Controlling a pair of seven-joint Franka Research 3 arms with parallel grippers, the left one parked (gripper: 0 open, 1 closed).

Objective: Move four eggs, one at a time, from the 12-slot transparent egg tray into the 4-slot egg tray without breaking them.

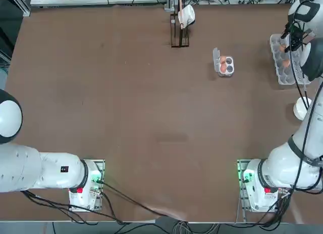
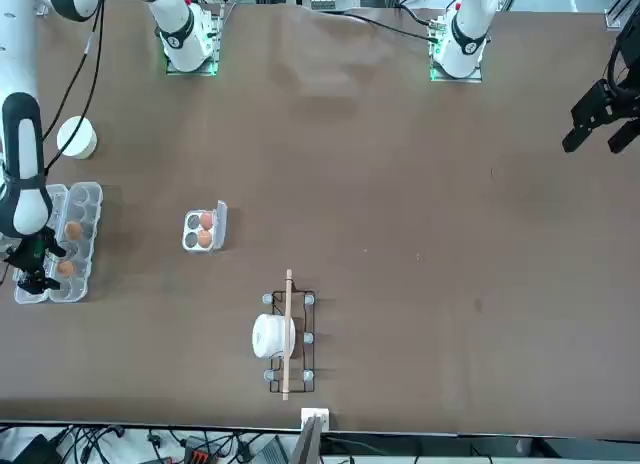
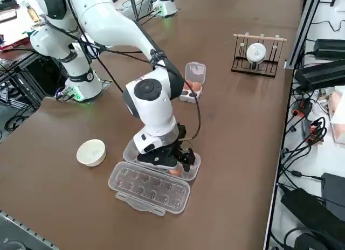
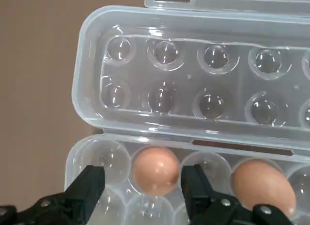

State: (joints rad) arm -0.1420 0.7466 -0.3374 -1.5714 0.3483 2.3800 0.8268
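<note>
I have the right gripper [image 4: 143, 179] hanging low over the long tray [image 4: 97, 157], fingers spread wide and holding nothing. In the wrist view one egg [image 4: 156, 170] sits between the two fingertips [image 4: 92, 179]; I see gaps on both sides, so no contact that I can tell. A second egg [image 4: 263, 184] lies two cups along in the same row, outside the fingers.

In the top view the gripper [image 1: 291, 38] is at the upper right of the frame, over the long tray [image 1: 298, 78], which runs along the table's right edge. The two eggs there show as orange spots, one [image 1: 286, 64] lower than the other. The tray lid is folded open flat; in the side view it lies at the lower centre of the frame, next to the cups, toward the camera.

The small tray [image 1: 226, 65] sits upper centre-right in the top view, well apart from the long one, its lid flap standing up on its left side. Two eggs [image 1: 222, 63] fill its left cups; the two right cups look dark and empty.

Room: bare table lies between the two trays. A white bowl [image 1: 301, 108] sits just below the long tray near the right edge, partly behind the arm. A rack with a white cup [image 1: 185, 15] stands at top centre, left of the small tray and clear of it.
</note>
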